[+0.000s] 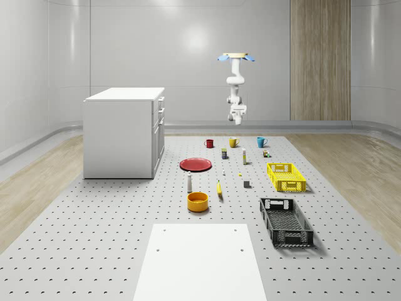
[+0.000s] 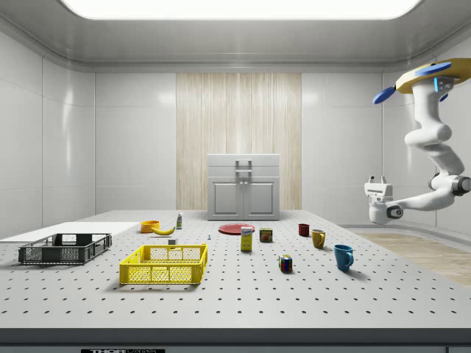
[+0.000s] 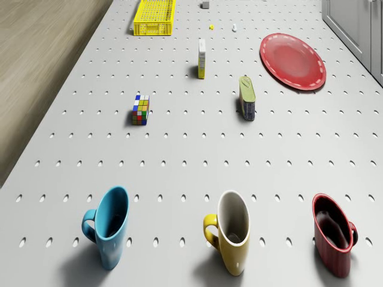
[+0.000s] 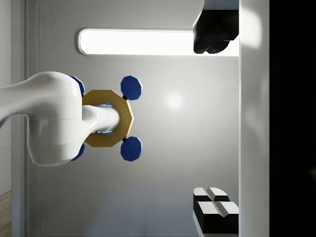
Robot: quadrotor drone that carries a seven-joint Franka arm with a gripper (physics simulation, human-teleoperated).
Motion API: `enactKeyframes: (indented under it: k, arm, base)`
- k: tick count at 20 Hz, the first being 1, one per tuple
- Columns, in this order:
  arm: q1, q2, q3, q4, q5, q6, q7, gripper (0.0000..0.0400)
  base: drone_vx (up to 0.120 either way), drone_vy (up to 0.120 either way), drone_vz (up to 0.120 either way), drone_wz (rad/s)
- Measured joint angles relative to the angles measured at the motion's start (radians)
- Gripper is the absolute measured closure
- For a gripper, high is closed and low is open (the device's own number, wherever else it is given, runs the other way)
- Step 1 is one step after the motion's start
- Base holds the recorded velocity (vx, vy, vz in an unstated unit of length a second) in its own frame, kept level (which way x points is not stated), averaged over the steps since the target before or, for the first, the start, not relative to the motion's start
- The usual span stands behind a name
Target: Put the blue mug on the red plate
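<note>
The blue mug (image 1: pixel 261 142) (image 2: pixel 343 257) (image 3: pixel 111 226) stands upright at the table's far end, at the whole-scene view's right end of a row of three mugs. The red plate (image 1: pixel 196 164) (image 2: pixel 236 229) (image 3: pixel 292 60) lies flat closer to the table's middle, near the cabinet. The drone (image 1: pixel 236 57) (image 2: pixel 423 77) (image 4: pixel 106 118) hovers high beyond the table's far edge, behind the mugs. Its arm hangs down and curls back, so my gripper (image 1: pixel 237 113) (image 2: pixel 378 182) (image 4: pixel 215 121) hangs well above the mugs, turned up toward the drone. It is open and holds nothing.
A yellow mug (image 3: pixel 233 233) and a red mug (image 3: pixel 333 233) stand beside the blue one. A Rubik's cube (image 3: pixel 140 110), a can (image 3: pixel 247 98) and a small box (image 3: pixel 202 58) lie between mugs and plate. Farther off are a yellow crate (image 1: pixel 286 176), a black crate (image 1: pixel 286 221), an orange bowl (image 1: pixel 197 201), a banana (image 1: pixel 219 188) and a white cabinet (image 1: pixel 125 132).
</note>
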Motion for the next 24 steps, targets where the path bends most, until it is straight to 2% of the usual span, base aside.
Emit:
enactKeyframes:
  k: [24]
  arm:
    - [-0.006,-0.012,0.017,-0.011,-0.022,0.018,0.002,0.0000]
  base:
    - [0.120,0.120,0.000,0.000]
